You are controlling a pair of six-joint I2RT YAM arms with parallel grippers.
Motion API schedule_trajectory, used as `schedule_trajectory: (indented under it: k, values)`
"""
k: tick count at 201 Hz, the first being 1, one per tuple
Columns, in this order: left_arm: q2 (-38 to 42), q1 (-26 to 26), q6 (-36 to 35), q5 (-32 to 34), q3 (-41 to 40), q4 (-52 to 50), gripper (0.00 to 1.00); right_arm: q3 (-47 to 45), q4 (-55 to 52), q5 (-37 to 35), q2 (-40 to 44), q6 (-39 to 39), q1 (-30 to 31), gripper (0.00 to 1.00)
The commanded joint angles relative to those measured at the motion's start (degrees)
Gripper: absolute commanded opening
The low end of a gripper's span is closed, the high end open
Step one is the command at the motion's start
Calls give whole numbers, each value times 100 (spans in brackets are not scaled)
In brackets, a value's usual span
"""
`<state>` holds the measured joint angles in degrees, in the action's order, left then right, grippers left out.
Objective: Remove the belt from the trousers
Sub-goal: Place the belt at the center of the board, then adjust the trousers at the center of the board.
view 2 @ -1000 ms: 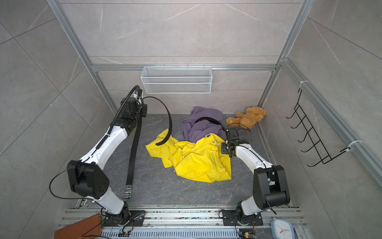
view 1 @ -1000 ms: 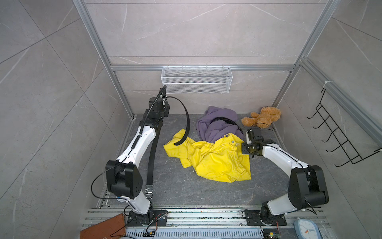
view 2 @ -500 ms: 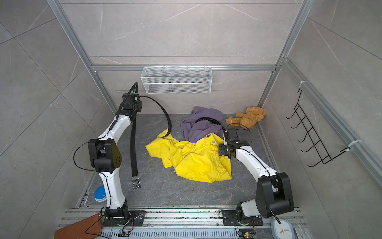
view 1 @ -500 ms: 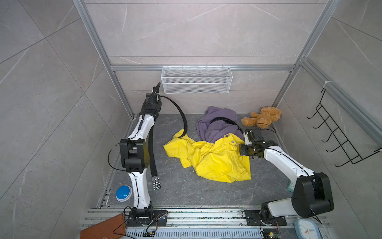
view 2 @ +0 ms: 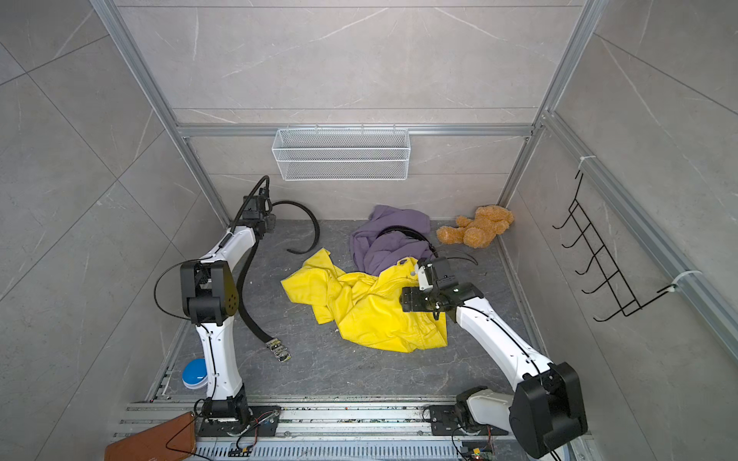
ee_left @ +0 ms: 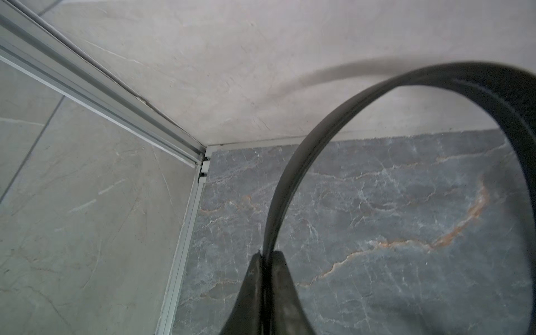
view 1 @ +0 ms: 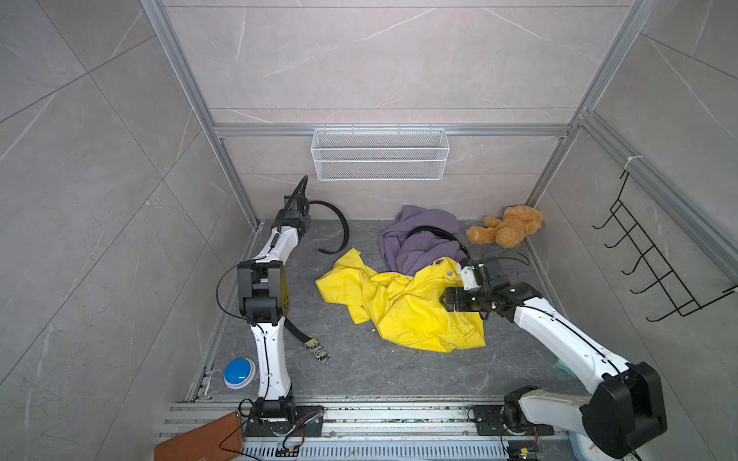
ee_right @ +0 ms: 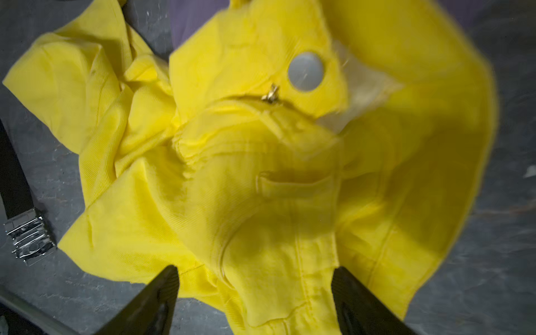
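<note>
The black belt (view 1: 346, 231) is out of the yellow trousers (view 1: 403, 315). It hangs from the left gripper (ee_left: 266, 256), whose fingers are pressed tight on the strap. One end curls down from that gripper toward the floor, near the trousers but not touching them. The silver buckle (view 2: 279, 350) lies on the floor, just right of that arm. The trousers lie crumpled right in front of the right gripper (ee_right: 255, 269), which is spread wide and holds nothing. Just past it are a purple cloth (view 1: 415, 243) and a teddy bear (view 1: 507, 230).
</note>
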<state>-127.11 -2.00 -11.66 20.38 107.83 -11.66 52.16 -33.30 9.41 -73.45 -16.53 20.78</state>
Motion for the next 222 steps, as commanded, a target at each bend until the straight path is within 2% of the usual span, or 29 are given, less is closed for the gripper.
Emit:
schedule_trajectory:
  k: [1,15,33,62,74,86,91,94,97,107,140,160,174,203,222]
  values:
    - [326,-20,404,113,-219,3,34,-246,276,64,-268,-396,172,89]
    - [576,-24,497,43,-545,140,48,-350,370,-120,-485,-490,271,91]
    - [879,-36,603,-33,-842,195,61,-390,494,-442,-833,-544,438,92]
    - [1478,-85,844,-79,-1377,233,69,-218,713,-684,-1506,-587,660,93]
    - [1755,-132,953,-97,-1612,226,70,-133,747,-698,-1810,-646,700,88]
    - [2051,-188,1083,-105,-1845,182,70,-90,801,-654,-2072,-677,716,68]
    - [2178,-218,1115,-97,-1933,178,70,-106,855,-638,-2132,-692,717,52]
    - [2266,-236,1145,-109,-1987,178,70,-122,900,-620,-2138,-697,717,35]
    - [2347,-258,1162,-113,-2060,172,71,-142,942,-616,-2144,-706,724,24]
    - [2613,-324,1249,-130,-2248,97,70,-194,1021,-565,-2070,-733,735,0]
    - [3449,-390,1821,-404,-2733,-608,72,336,813,-175,-1159,-526,1135,0]
    - [4077,-380,2120,-435,-3169,-1018,75,1370,681,696,-1079,-477,1438,0]
    - [4541,-358,2306,-402,-3496,-1226,77,2250,653,1265,-1385,-397,1738,0]
    - [5482,-207,2708,-409,-4053,-1443,78,4056,947,2362,-2606,-283,2311,0]
    - [5881,-171,2747,-275,-4190,-1538,79,5016,1502,2597,-3395,-297,2564,0]
